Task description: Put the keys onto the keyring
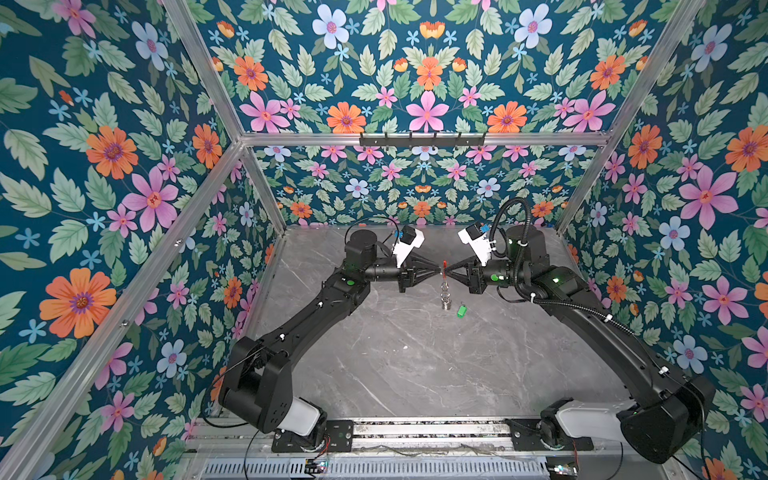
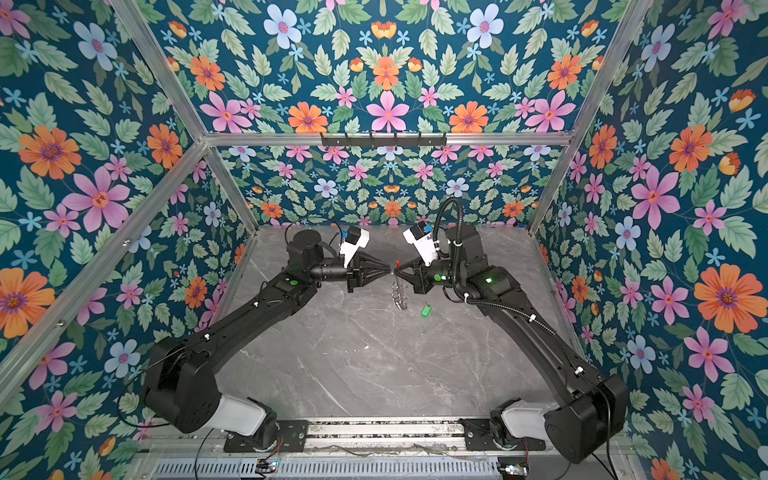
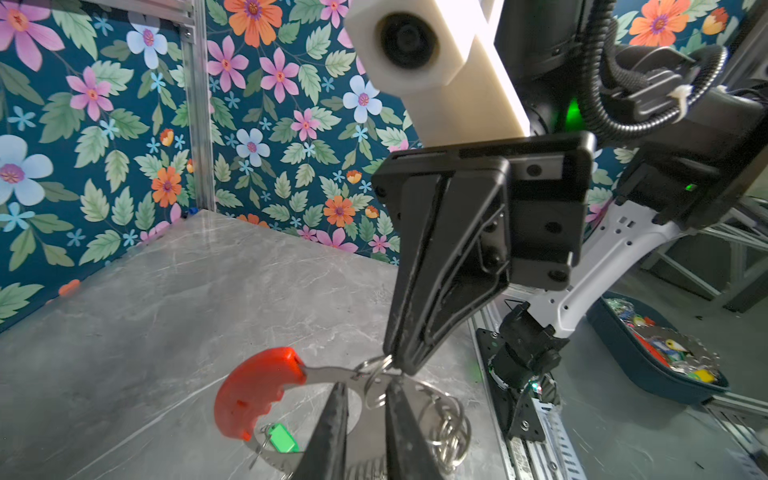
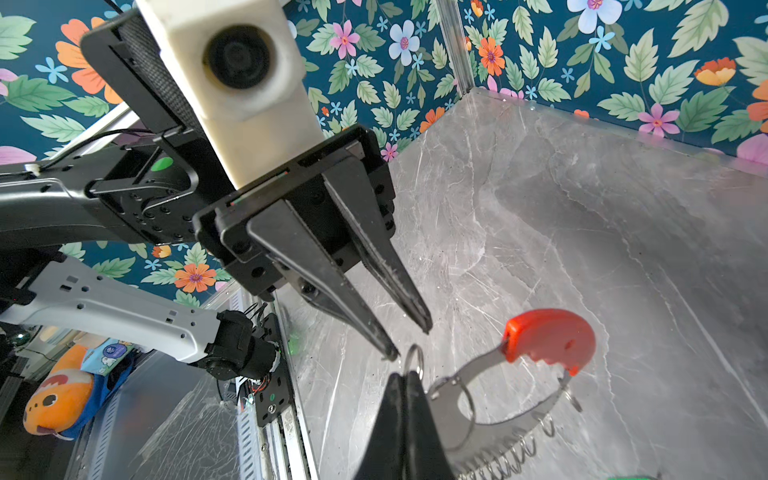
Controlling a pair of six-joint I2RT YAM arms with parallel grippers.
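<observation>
one tiny bright green rectangular plastic key tag with a small metal loop lies untouched on the grey marbled surface, near the low end of the keyring but apart from it. one keyring, a large thin metal hoop with a red plastic arc on one part, hangs in the air between the two arms, most of its small silver split rings bunched at the low end. the right gripper is pinched fully together on a small split ring on the hoop's flat metal band near the red arc and carries the whole keyring. the left gripper faces it tip to tip, jaws a narrow gap apart, holding nothing

the key tag looks very light, hard and smooth, so i judge it likely to skid or flip under a pinch; its flat sides seem the best hold, leaving the loop free. the hoop looks stiff, while its rings hang loose, so the bare band is a steadier hold than a ring

counted: one key tag, one keyring, one red arc, two grippers; the split rings are many but overlap too much to count
</observation>
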